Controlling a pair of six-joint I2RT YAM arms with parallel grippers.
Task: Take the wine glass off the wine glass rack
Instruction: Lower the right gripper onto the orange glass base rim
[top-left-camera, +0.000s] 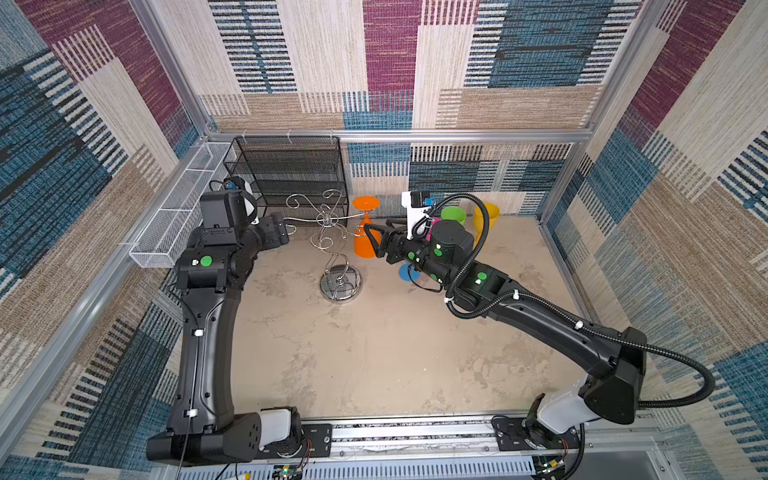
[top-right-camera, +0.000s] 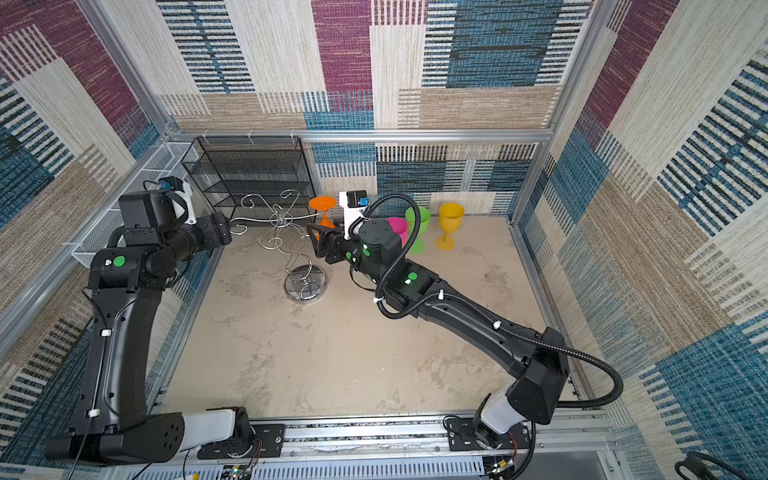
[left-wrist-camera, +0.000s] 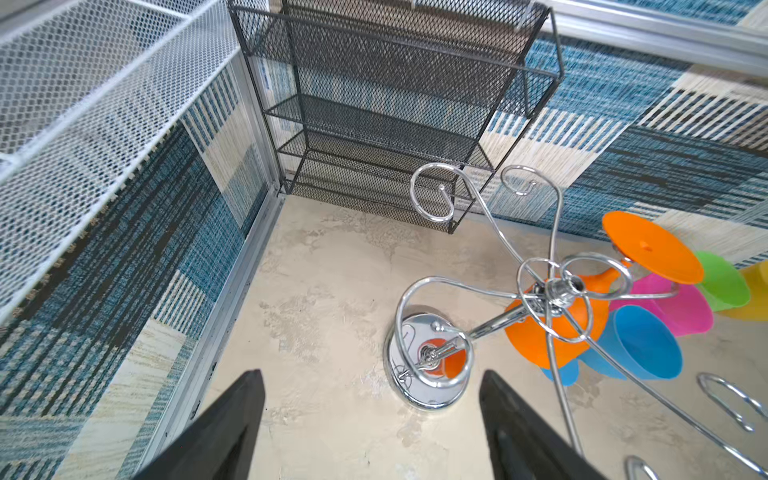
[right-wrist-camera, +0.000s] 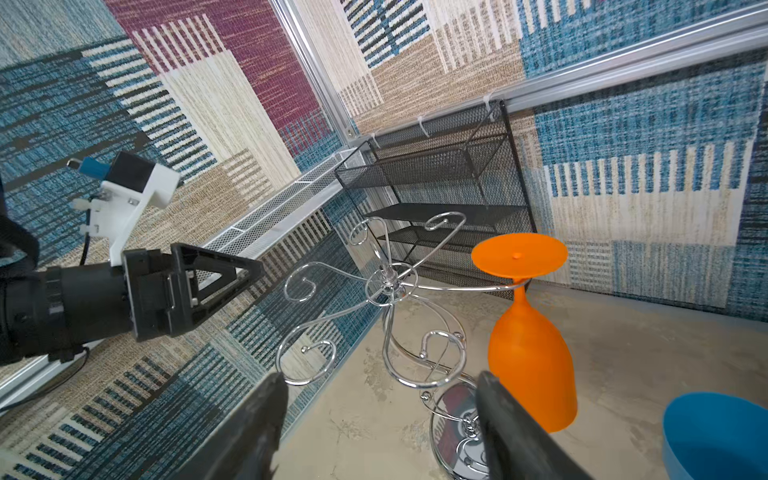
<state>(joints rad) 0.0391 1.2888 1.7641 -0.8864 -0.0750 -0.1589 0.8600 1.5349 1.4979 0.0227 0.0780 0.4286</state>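
1. Orange wine glass (top-left-camera: 360, 248) hangs inverted, foot caught over a wine glass rack (top-left-camera: 351, 286) arm, upper centre in a top view
2. Right gripper (right-wrist-camera: 380, 376) part open, empty, just beside the bowl
3. Left gripper (left-wrist-camera: 370, 374) open, empty, probably placed to steady the rack

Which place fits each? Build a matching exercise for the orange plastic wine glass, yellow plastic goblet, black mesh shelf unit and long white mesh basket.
1 orange plastic wine glass
2 yellow plastic goblet
3 black mesh shelf unit
4 long white mesh basket

A against the back wall
B hanging upside down on chrome wire rack
C along the left wall
D upright beside green plastic glass

Pairs: 1-B, 2-D, 3-A, 4-C
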